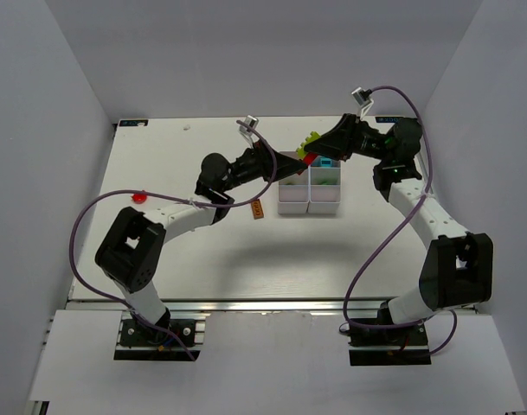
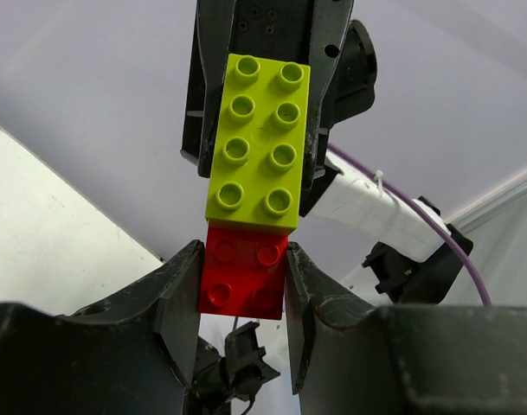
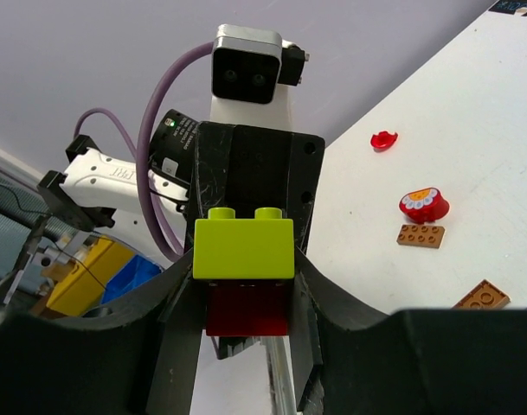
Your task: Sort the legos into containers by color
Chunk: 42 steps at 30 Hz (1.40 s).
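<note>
You count one lime-green brick [image 2: 256,143] and one red brick [image 2: 243,277] between left gripper [image 2: 243,298] and right gripper [image 3: 246,298]. Beyond the right gripper: two brown plates [image 3: 420,235], [image 3: 482,296], two red pieces [image 3: 384,138], [image 3: 423,205]. Beneath both: one tray [image 1: 308,210].

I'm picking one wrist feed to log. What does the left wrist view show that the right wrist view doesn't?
Left wrist only: the eight-stud face of the lime brick, and the left hand closed on the red brick. Right wrist only: brown plates and a red flower piece lying on the table. Both: the lime brick stuck to the red brick, with the right hand gripping the lime one.
</note>
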Motion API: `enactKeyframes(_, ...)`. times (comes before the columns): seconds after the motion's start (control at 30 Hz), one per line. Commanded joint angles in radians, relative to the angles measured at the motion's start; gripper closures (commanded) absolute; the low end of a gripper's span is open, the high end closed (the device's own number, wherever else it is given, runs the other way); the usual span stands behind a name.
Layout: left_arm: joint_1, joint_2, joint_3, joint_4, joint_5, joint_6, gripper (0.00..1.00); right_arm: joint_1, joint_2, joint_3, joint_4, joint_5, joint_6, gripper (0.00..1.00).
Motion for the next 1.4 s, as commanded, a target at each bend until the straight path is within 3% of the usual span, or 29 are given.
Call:
enactKeyframes(0.0, -0.01, -0.026, 0.057, -0.055, 0.033, 0.026, 1.0, 0.011, 0.005, 0.049, -0.034, -0.024, -0.114, 0.82)
enactKeyframes(0.07, -0.01, -0.037, 0.057, -0.094, 0.044, 0.052, 1.0, 0.011, 0.008, 0.056, -0.046, -0.024, -0.119, 0.68)
enactKeyframes(0.17, -0.01, -0.049, 0.053, -0.143, 0.049, 0.086, 1.0, 0.011, 0.011, 0.067, -0.049, -0.018, -0.12, 0.57)
enactKeyframes(0.3, -0.01, -0.061, 0.042, -0.152, 0.05, 0.094, 1.0, 0.011, 0.017, 0.078, -0.054, -0.014, -0.12, 0.49)
enactKeyframes(0.33, -0.01, -0.06, 0.04, -0.151, 0.052, 0.094, 1.0, 0.011, 0.018, 0.078, -0.057, -0.014, -0.123, 0.42)
enactKeyframes(0.43, -0.01, -0.061, 0.036, -0.145, 0.05, 0.091, 1.0, 0.009, 0.018, 0.082, -0.066, -0.009, -0.133, 0.35)
enactKeyframes(0.53, -0.01, -0.063, 0.037, -0.143, 0.047, 0.091, 1.0, 0.011, 0.014, 0.081, -0.077, -0.007, -0.137, 0.43)
enactKeyframes(0.63, -0.01, -0.063, 0.036, -0.148, 0.047, 0.094, 1.0, 0.011, 0.009, 0.081, -0.106, -0.001, -0.16, 0.63)
enactKeyframes(0.67, -0.009, -0.064, 0.034, -0.149, 0.047, 0.095, 1.0, 0.011, 0.011, 0.082, -0.121, 0.003, -0.18, 0.77)
enactKeyframes(0.77, -0.007, -0.069, 0.028, -0.149, 0.044, 0.095, 1.0, 0.011, 0.012, 0.082, -0.14, 0.003, -0.191, 0.88)
enactKeyframes(1.1, -0.001, -0.09, 0.004, -0.186, 0.072, 0.109, 1.0, 0.0, 0.043, 0.156, -0.218, 0.043, -0.257, 0.97)
enactKeyframes(1.37, 0.002, -0.21, -0.136, -0.35, 0.055, 0.206, 1.0, -0.001, 0.123, 0.306, -0.598, 0.204, -0.652, 1.0)
